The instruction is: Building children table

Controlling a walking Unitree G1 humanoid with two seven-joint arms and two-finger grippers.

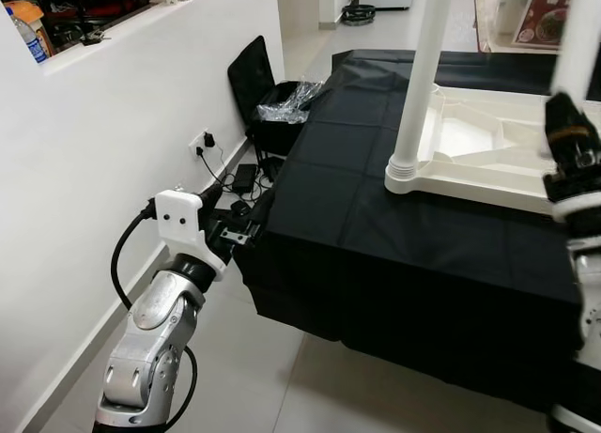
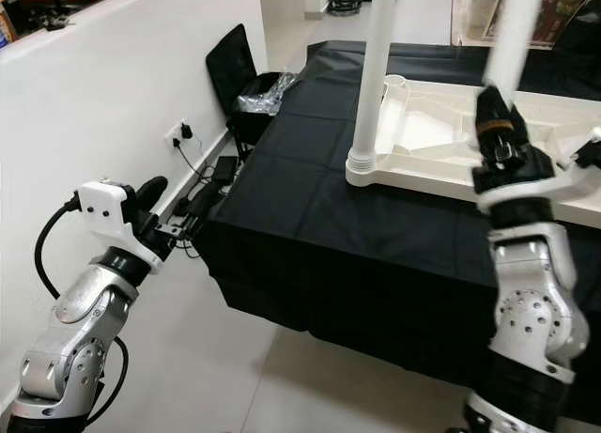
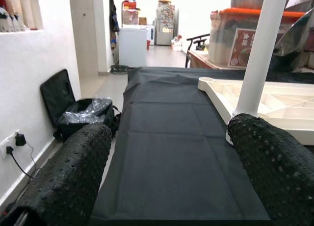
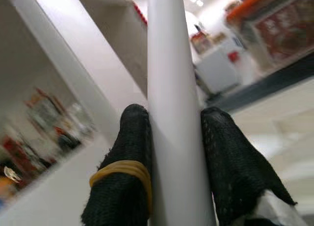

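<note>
A white children's tabletop (image 1: 488, 146) lies upside down on a table under a black cloth (image 1: 347, 198). One white leg (image 1: 420, 76) stands upright in the tabletop's near left corner. My right gripper (image 2: 496, 123) is shut on a second white leg (image 2: 512, 38), holding it upright over the tabletop's near right side. In the right wrist view the leg (image 4: 176, 113) sits tight between both black fingers (image 4: 125, 157). My left gripper (image 1: 239, 234) is open at the table's near left corner, well above the cloth, with nothing between its fingers (image 3: 68, 177).
A white wall (image 1: 103, 161) runs close along my left, with a socket and plugged cables (image 1: 202, 142) low down. A black folded case (image 1: 249, 76) and a bin with a plastic bag (image 1: 286, 109) stand by the table's far left. Tiled floor (image 1: 272, 377) lies below.
</note>
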